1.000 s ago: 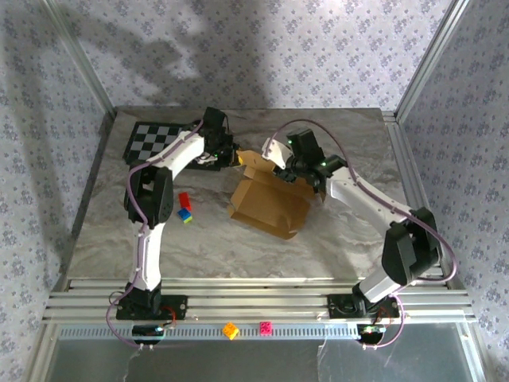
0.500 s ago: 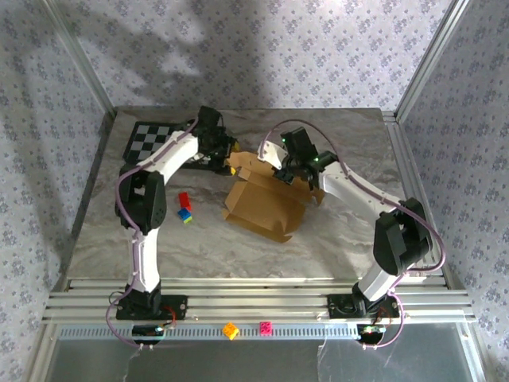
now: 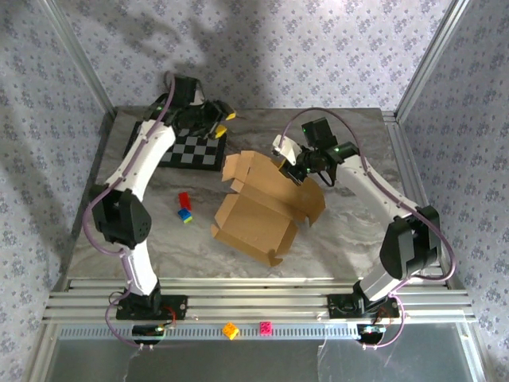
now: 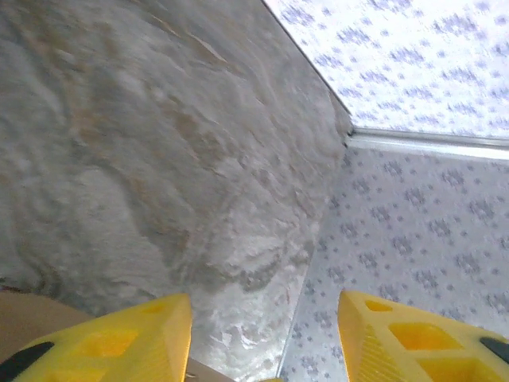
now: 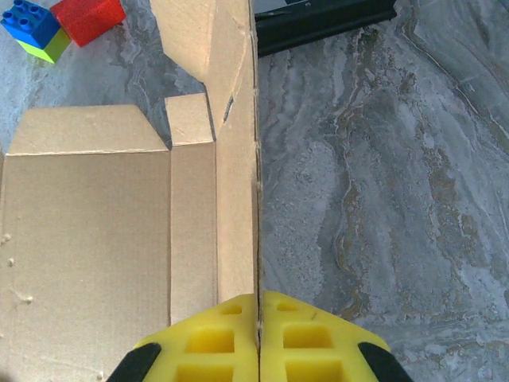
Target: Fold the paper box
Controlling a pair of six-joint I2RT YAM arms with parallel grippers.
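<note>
Right claw (image 5: 257, 309) is fully closed on the edge of an upright panel of the paper box (image 5: 87, 231), with one yellow finger (image 5: 211, 338) on each face of the cardboard. The remaining box panels spread out left of the claw, flaps unfolded, over the marble bench (image 5: 382, 159). Beyond the panel's far end, a red brick (image 5: 87, 17) sits just beside a blue-and-green brick (image 5: 30, 22). Left claw (image 4: 262, 334) is half open and holds nothing, apart from the box, near the checkerboard mat (image 3: 187, 151).
</note>
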